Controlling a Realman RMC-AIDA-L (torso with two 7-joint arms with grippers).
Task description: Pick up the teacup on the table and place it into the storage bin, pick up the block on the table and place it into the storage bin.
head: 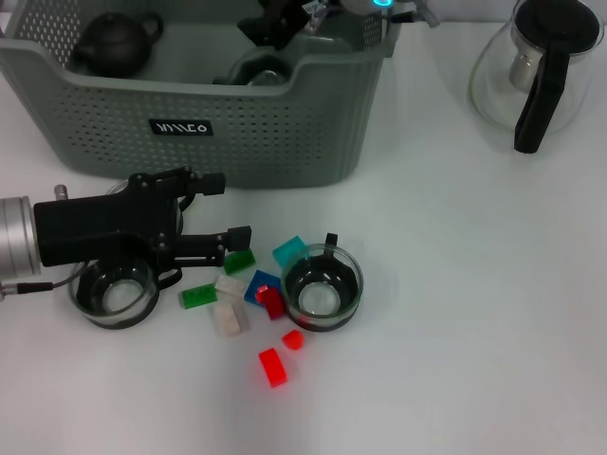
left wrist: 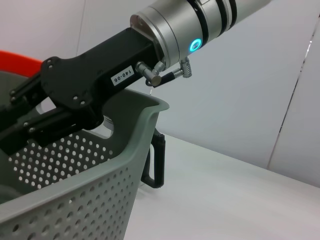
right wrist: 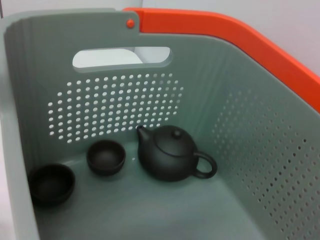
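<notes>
The grey-green storage bin (head: pixel 285 133) stands at the back of the table. My right gripper (head: pixel 275 27), which reaches in over the right rim, is just letting go of a glass teacup inside it. Three more glass teacups stand on the table, one (head: pixel 322 286) by the blocks and two (head: pixel 114 289) under my left arm. Several small blocks lie between them, among them a green block (head: pixel 239 261), a teal block (head: pixel 289 251) and a red block (head: pixel 272 367). My left gripper (head: pixel 235 209) is open and empty just above the green block.
A dark teapot (right wrist: pixel 172 155) and two dark cups (right wrist: pixel 106 157) sit in the bin (right wrist: pixel 120 65). A glass pitcher with a black handle (head: pixel 541 66) stands at the back right. The left wrist view shows my right arm (left wrist: pixel 100 80) over the bin's rim (left wrist: pixel 145 130).
</notes>
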